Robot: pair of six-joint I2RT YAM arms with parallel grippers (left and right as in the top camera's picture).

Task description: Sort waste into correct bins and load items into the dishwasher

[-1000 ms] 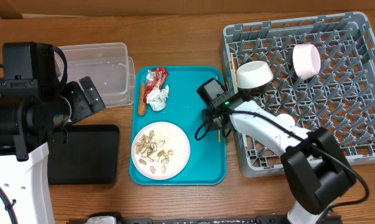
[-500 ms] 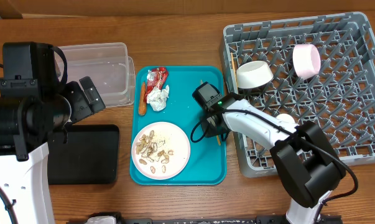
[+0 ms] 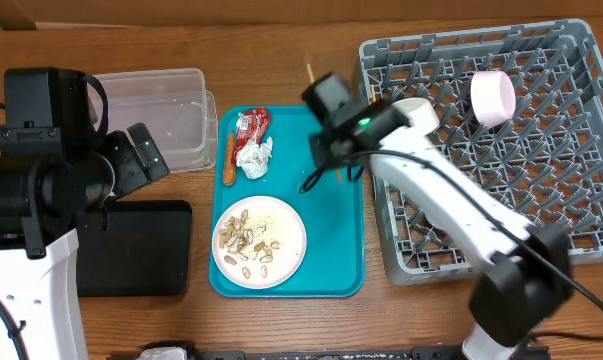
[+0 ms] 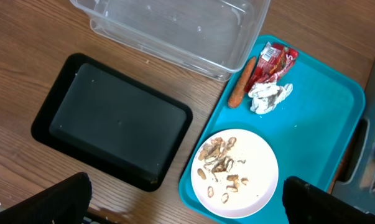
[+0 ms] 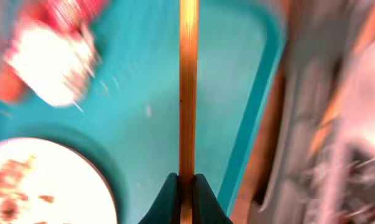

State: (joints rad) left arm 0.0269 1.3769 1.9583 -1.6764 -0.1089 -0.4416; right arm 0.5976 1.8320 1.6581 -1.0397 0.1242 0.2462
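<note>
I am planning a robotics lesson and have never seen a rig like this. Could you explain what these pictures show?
Two robot arms work at a wooden table. One picture looks down from above; the other two come from a camera on each arm's wrist.

On a teal tray lie a red wrapper, a white tissue, a carrot piece and a plate of nut shells. Left of it sit a clear tub and a black tray, both empty. On the right, a grey dish rack holds a white bowl and a pink bowl.

The right tool is shut on a wooden chopstick over the teal tray. The left tool is open, holding nothing.
</note>
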